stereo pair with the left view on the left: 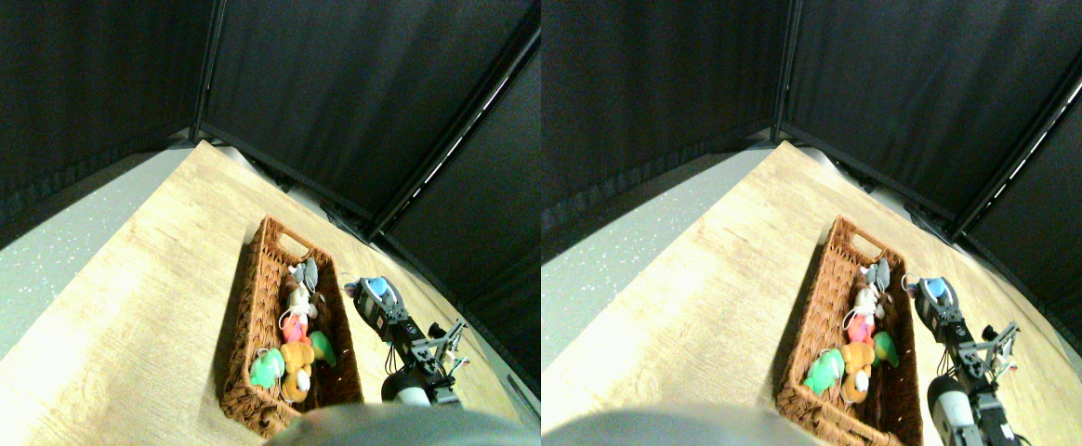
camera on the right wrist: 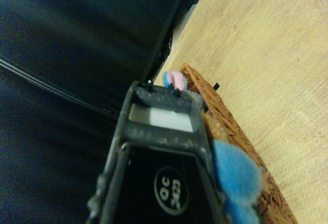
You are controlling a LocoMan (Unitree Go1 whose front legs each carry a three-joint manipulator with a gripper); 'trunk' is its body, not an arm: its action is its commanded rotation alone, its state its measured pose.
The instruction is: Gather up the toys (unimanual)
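- Wicker basket [stereo pair with the left view on the left: 267,279] is sitting on the wooden floor [stereo pair with the left view on the left: 160,279], lower centre of the frame, long axis running toward the top of the frame, handle cutout at the far end.
- Toys are lying inside it in a row: grey one [stereo pair with the left view on the left: 307,272] at the far end, white one [stereo pair with the left view on the left: 298,299] next, pink-red one [stereo pair with the left view on the left: 295,327] in the middle, orange one [stereo pair with the left view on the left: 296,362] near the front, with green ones [stereo pair with the left view on the left: 267,372] on either side of the orange.
- Right gripper [stereo pair with the left view on the left: 372,295] is reaching in from the lower right, hanging just to the right of the basket's right wall, outside the rim.
- It is carrying a blue toy [stereo pair with the left view on the left: 379,286] at the tip; blue plush is showing against the black jaw frame.
- Wrist view: blue toy [camera on the right wrist: 234,172] is pressing against the side of the jaw, a pink and blue bit [camera on the right wrist: 175,80] is poking out past the tip, basket rim [camera on the right wrist: 225,126] is running right alongside.
- Jaws are looking closed on the blue toy; the gap itself is not showing.
- Black curtain panels [stereo pair with the left view on the left: 346,93] are filling the upper frame, grey floor strip [stereo pair with the left view on the left: 20,269] at left.
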